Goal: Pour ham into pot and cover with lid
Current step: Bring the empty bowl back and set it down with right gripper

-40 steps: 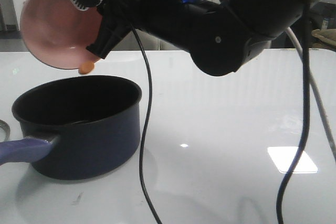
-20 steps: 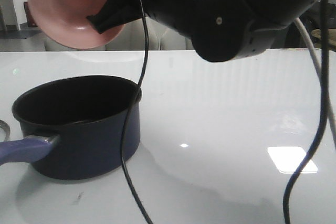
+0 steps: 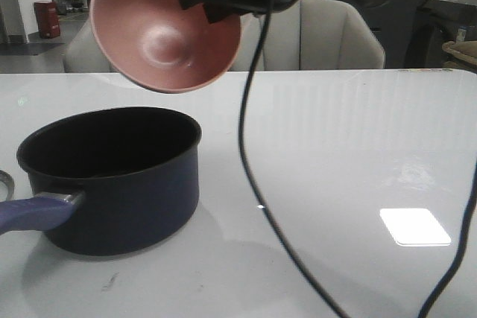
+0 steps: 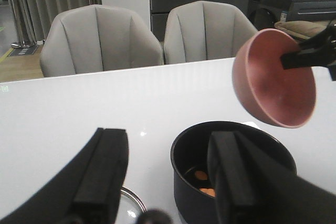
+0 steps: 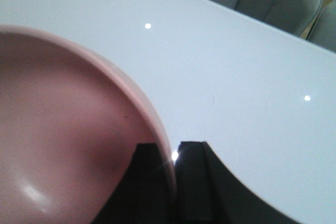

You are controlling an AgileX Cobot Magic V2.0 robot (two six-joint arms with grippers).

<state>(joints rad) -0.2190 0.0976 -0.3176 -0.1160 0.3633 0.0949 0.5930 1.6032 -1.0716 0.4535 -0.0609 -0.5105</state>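
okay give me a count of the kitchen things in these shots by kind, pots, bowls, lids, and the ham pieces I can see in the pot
Pots: 1, the navy pot
Bowls: 1, the pink bowl, empty, held by the right tool
Lids: 1, the lid, only its edge visible
Ham pieces visible: 2, the ham
Total: 5

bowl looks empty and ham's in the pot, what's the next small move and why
Probably the right end effector, shut on the pink bowl, should carry it aside and set it on the table. The bowl is empty and tilted above the pot, with the ham already inside. The open left end effector could then go for the lid beside the pot.
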